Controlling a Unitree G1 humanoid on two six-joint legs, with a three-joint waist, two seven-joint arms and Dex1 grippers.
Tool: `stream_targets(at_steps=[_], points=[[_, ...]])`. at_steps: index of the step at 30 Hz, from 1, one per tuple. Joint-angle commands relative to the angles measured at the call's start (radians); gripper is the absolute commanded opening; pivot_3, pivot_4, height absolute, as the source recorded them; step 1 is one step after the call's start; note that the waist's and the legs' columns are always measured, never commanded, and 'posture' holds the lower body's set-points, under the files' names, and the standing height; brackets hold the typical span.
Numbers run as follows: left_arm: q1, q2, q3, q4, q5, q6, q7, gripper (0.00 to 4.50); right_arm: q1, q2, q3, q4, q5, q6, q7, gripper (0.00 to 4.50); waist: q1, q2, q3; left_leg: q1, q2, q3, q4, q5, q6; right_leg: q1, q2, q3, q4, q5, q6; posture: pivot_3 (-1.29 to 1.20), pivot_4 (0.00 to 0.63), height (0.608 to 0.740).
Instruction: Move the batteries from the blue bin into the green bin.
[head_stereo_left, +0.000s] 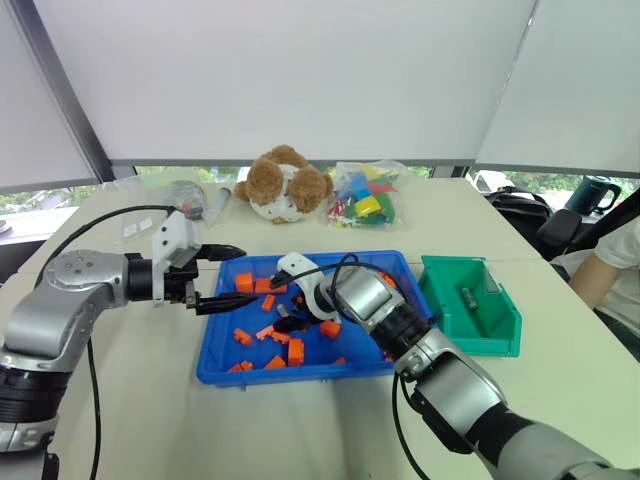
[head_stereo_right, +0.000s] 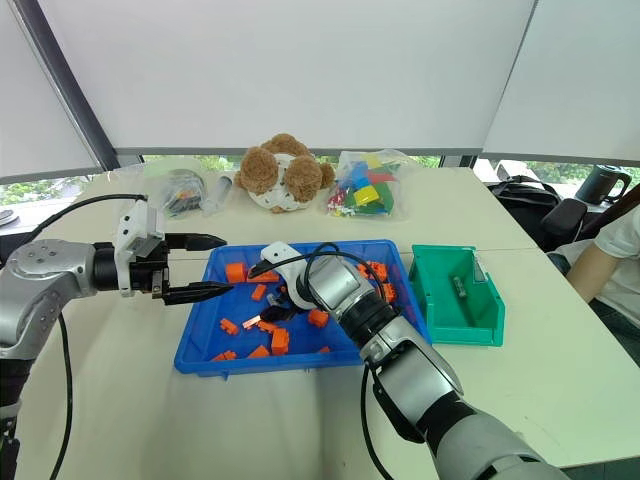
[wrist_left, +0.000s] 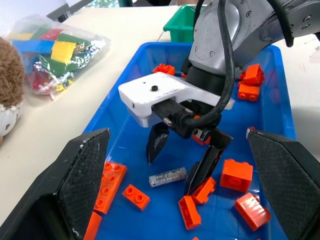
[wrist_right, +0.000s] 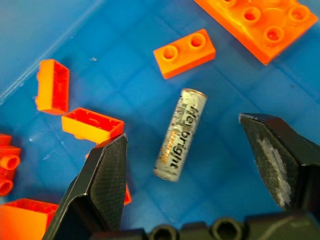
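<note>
The right gripper (wrist_left: 182, 162) angled down into the blue bin (head_stereo_left: 225, 367), fingers spread wide, a silver battery (wrist_right: 180, 134) lying loose between them among orange bricks (wrist_right: 184, 53). Left of it the left gripper (head_stereo_left: 215, 278) hovered, jaws wide and empty. Farther right, the green bin (head_stereo_left: 500, 345) held another battery (head_stereo_left: 467, 297), too small to read.

One battery (wrist_right: 179, 134) in the blue bin (wrist_right: 60, 30) bears dark lettering — roughly "Herbright" — along its side.

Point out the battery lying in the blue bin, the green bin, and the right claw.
battery (wrist_right: 180, 134), right wrist view, mid-label.
green bin (head_stereo_left: 505, 345), left eye view, front rim.
right claw (wrist_left: 177, 167), left wrist view, gap between open fingertips.
</note>
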Motion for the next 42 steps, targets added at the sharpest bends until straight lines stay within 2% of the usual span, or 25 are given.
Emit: stream_targets(at_steps=[1,6,10,14,15,19,24,30,35,40,42], points=[[-0.018,0.005,0.017,-0.023,-0.002,-0.01,0.006,4.5,0.0,0.009,0.0,-0.017,-0.012,-0.01,-0.019,3.86,0.0,0.0,0.0,0.0,0.0,0.0,0.0,0.0,0.0,0.0,0.0,0.0,0.0,0.0,0.0,0.0,0.15,0.733],[-0.017,0.004,0.016,-0.027,-0.004,-0.007,0.008,4.5,0.021,0.009,0.009,0.015,-0.015,-0.016,-0.021,3.86,0.0,0.0,0.0,0.0,0.0,0.0,0.0,0.0,0.0,0.0,0.0,0.0,0.0,0.0,0.0,0.0,0.15,0.733],[-0.014,0.008,0.02,-0.029,-0.007,-0.004,0.007,4.5,0.028,0.008,0.006,0.017,-0.011,-0.018,-0.017,2.15,0.0,0.0,0.0,0.0,0.0,0.0,0.0,0.0,0.0,0.0,0.0,0.0,0.0,0.0,0.0,0.0,0.15,0.733],[-0.006,0.017,0.027,-0.032,-0.013,0.001,-0.002,4.5,0.035,0.002,0.018,-0.021,-0.009,-0.006,-0.005,0.14,0.0,0.0,0.0,0.0,0.0,0.0,0.0,0.0,0.0,0.0,0.0,0.0,0.0,0.0,0.0,0.0,0.15,0.733],[-0.004,0.02,0.028,-0.03,-0.014,0.001,-0.007,4.5,0.037,-0.002,0.022,-0.033,-0.01,-0.001,-0.001,0.03,0.0,0.0,0.0,0.0,0.0,0.0,0.0,0.0,0.0,0.0,0.0,0.0,0.0,0.0,0.0,0.0,0.15,0.733],[0.009,0.047,0.031,-0.02,-0.014,-0.005,-0.047,4.5,0.041,-0.055,-0.016,-0.143,0.007,0.057,0.006,0.05,0.001,0.0,0.0,0.0,0.0,0.0,0.0,0.0,0.0,0.0,0.0,0.0,0.0,0.0,0.0,0.0,0.15,0.733],[0.001,0.06,0.029,0.0,-0.021,-0.01,-0.09,4.5,0.07,-0.197,-0.165,-0.408,0.07,0.207,-0.004,0.05,0.005,0.0,0.0,-0.002,0.0,0.0,0.001,0.0,0.0,-0.001,-0.001,0.0,0.0,0.0,0.0,0.0,0.15,0.733],[-0.009,0.056,0.007,0.019,-0.029,-0.01,-0.157,4.5,0.116,-0.477,-0.411,-0.729,0.167,0.452,0.008,0.05,0.005,0.0,0.0,-0.003,0.0,0.0,0.0,0.0,0.0,-0.002,0.0,0.0,-0.001,0.0,0.0,0.0,0.15,0.733],[-0.045,0.037,-0.007,0.052,-0.045,0.003,-0.189,4.5,0.214,-0.724,-0.493,-0.816,0.203,0.513,0.006,0.05,0.011,0.0,0.0,-0.004,0.0,0.0,0.0,0.0,0.0,-0.003,-0.001,0.0,-0.002,0.0,0.0,0.0,0.15,0.733],[-0.079,0.016,-0.027,0.093,-0.053,0.014,-0.223,4.5,0.348,-0.843,-0.544,-0.81,0.233,0.517,-0.011,0.05,0.006,0.0,0.0,-0.003,0.0,0.0,0.0,0.0,0.0,-0.002,0.0,0.0,-0.002,0.0,0.0,0.0,0.15,0.733],[-0.086,0.015,-0.037,0.108,-0.048,0.008,-0.237,4.5,0.391,-0.859,-0.547,-0.802,0.243,0.498,-0.018,1.09,0.003,0.0,0.0,-0.003,0.0,0.0,0.0,0.0,0.0,-0.003,0.0,0.0,-0.002,0.0,0.0,0.0,0.15,0.733]])
